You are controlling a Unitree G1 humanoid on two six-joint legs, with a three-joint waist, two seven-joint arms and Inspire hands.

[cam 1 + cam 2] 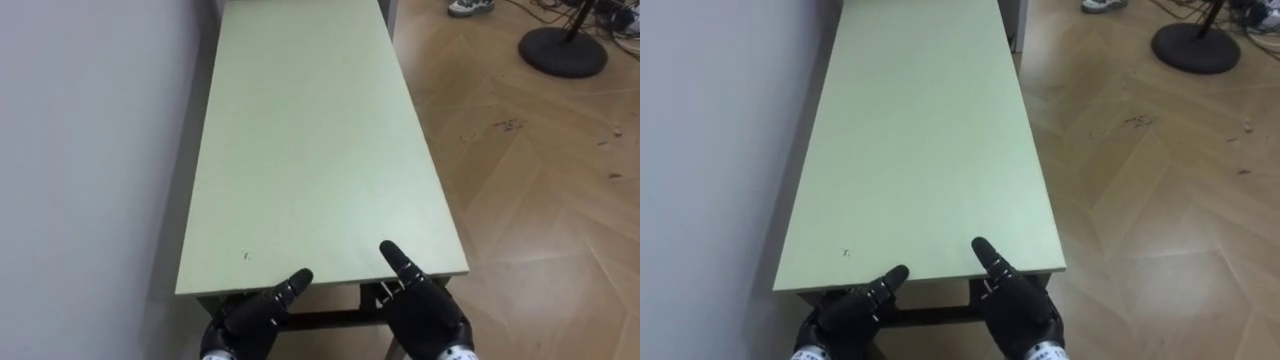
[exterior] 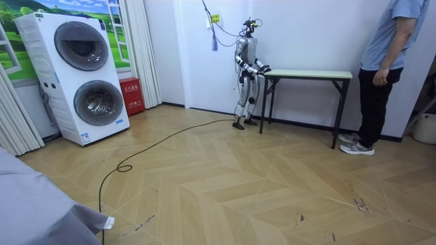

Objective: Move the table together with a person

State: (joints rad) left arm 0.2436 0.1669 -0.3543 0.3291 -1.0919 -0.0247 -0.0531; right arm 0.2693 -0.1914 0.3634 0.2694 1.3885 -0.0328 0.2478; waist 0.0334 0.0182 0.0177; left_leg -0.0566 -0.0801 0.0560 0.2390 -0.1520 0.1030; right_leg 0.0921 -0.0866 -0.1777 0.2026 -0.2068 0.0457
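Observation:
A long pale green table point(image 1: 310, 150) point(image 1: 920, 150) point(image 2: 310, 74) stands lengthwise against a white wall, on dark legs. I stand at its near short end. My left hand point(image 1: 255, 315) point(image 1: 852, 308) and right hand point(image 1: 425, 305) point(image 1: 1015, 300) are held just under and before the near edge, fingers straight and open, touching nothing that I can make out. In the room view a person point(image 2: 385, 68) in a blue shirt and dark trousers stands at the far end of the table, arms down, not holding it.
The white wall point(image 1: 90, 150) runs close along the table's left side. A round black stand base point(image 1: 562, 48) sits on the wooden floor at far right. In the room view stacked washing machines point(image 2: 82, 75) and a red box point(image 2: 131, 95) stand at left.

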